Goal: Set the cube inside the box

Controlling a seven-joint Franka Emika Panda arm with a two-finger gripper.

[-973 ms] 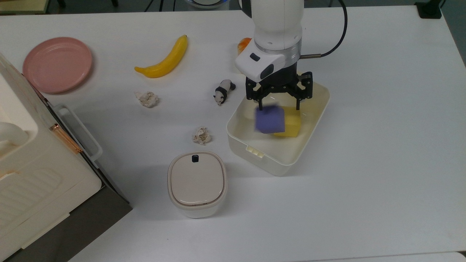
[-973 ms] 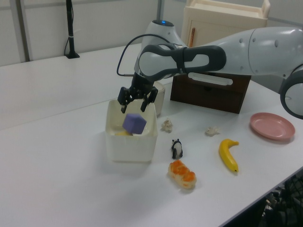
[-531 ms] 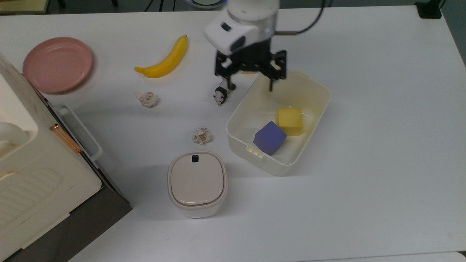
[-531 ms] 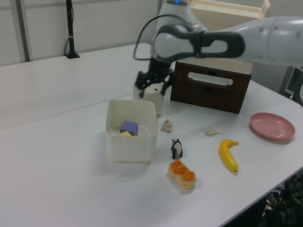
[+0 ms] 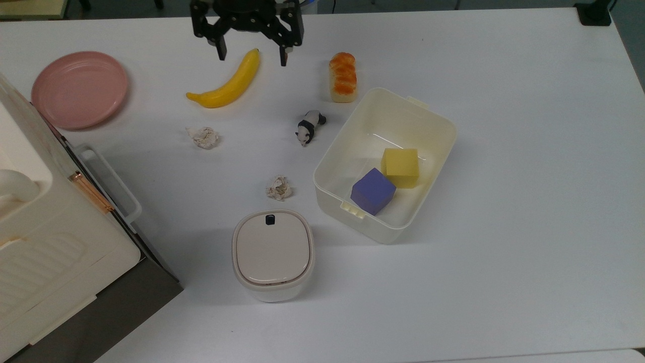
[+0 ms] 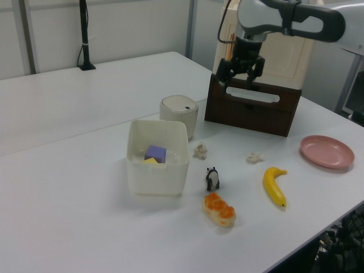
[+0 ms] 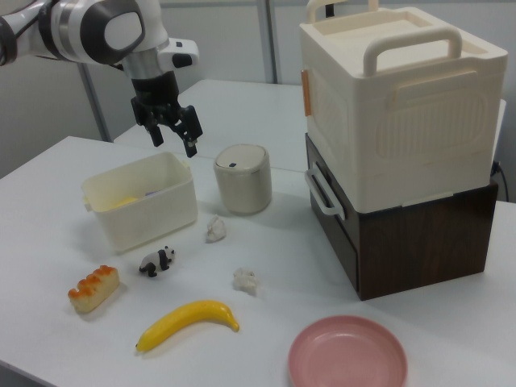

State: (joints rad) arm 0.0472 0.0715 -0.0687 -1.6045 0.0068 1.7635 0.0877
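Observation:
The blue-purple cube (image 5: 373, 190) rests on the floor of the cream-white box (image 5: 370, 133), close to the box's latch side and touching a pale yellow cube (image 5: 400, 166). In the left view the cube (image 6: 154, 153) shows over the rim of the box (image 6: 156, 177). My gripper (image 5: 252, 56) is open and holds nothing. It hangs high above the banana (image 5: 229, 83), far from the box toward the top view's upper left. From the left view the gripper (image 6: 235, 77) hangs in front of the stacked case, and in the right view the gripper (image 7: 173, 142) hangs above and behind the box (image 7: 145, 214).
A lidded bin (image 5: 273, 252) stands beside the box. A panda figure (image 5: 310, 126), a bread piece (image 5: 342, 75) and two crumpled paper balls (image 5: 203, 137) lie nearby. A pink plate (image 5: 79, 88) and a large cream-and-brown case (image 5: 50, 242) occupy the top view's left.
The cube left the open fingers and dropped into the box beside the yellow cube. The arm then rose and swung away toward the top view's upper left.

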